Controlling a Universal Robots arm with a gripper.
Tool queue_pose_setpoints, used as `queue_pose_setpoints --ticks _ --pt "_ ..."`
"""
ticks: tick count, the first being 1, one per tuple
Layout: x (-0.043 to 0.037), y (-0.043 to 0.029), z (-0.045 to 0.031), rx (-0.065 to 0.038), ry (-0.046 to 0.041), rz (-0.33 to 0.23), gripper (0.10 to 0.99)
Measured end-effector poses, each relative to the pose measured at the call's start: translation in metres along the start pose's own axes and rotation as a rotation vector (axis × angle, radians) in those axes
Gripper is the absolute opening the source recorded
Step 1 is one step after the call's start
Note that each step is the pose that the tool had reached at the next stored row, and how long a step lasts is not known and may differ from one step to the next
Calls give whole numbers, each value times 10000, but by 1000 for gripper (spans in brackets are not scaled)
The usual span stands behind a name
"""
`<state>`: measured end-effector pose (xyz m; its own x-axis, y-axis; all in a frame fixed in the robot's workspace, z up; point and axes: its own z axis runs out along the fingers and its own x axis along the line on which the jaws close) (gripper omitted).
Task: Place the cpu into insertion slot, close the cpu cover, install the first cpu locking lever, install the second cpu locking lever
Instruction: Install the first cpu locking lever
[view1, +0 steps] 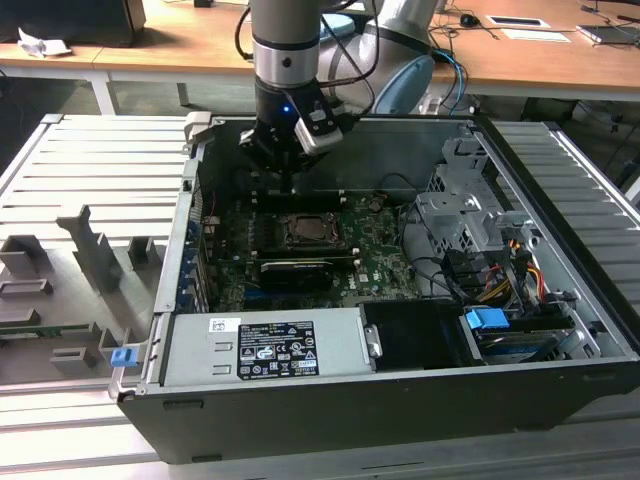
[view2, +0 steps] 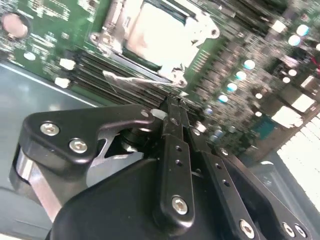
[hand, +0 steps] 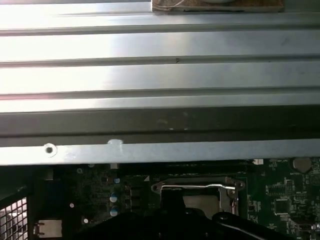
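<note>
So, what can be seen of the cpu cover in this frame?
The cpu cover is a thin silvery metal frame with a square window, seemingly lying flat over the insertion slot on the green circuit board. The pale cpu shows through its window. A bright wire lever runs along one edge. The shut gripper hangs close beside it; contact cannot be judged.

The circuit board (view1: 385, 258) is green, speckled with small silver and black parts. The cpu (view2: 160, 30) is pale silver-grey, framed by the silvery cpu cover (view2: 111, 22). The end effector (view2: 173, 104) is black. At the exterior view's lower right is a bright blue tab (view1: 488, 321), and along its top a tan wooden desk (view1: 530, 65).
</note>
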<state>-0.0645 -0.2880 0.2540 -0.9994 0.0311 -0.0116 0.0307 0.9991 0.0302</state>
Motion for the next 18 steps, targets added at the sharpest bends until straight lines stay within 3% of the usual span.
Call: queue_pose_setpoints --ticks 1,3,6,7,12,18 --pt "-108 2 14 3 4 0 106" --pt "-157 3 24 -4 5 -2 106" --pt "-157 2 33 -292 8 2 106" --pt "-158 3 47 -327 -4 -4 106" --pt "-166 1 101 -323 -8 -494 106" --pt "-210 -1 222 -322 -15 -533 106"
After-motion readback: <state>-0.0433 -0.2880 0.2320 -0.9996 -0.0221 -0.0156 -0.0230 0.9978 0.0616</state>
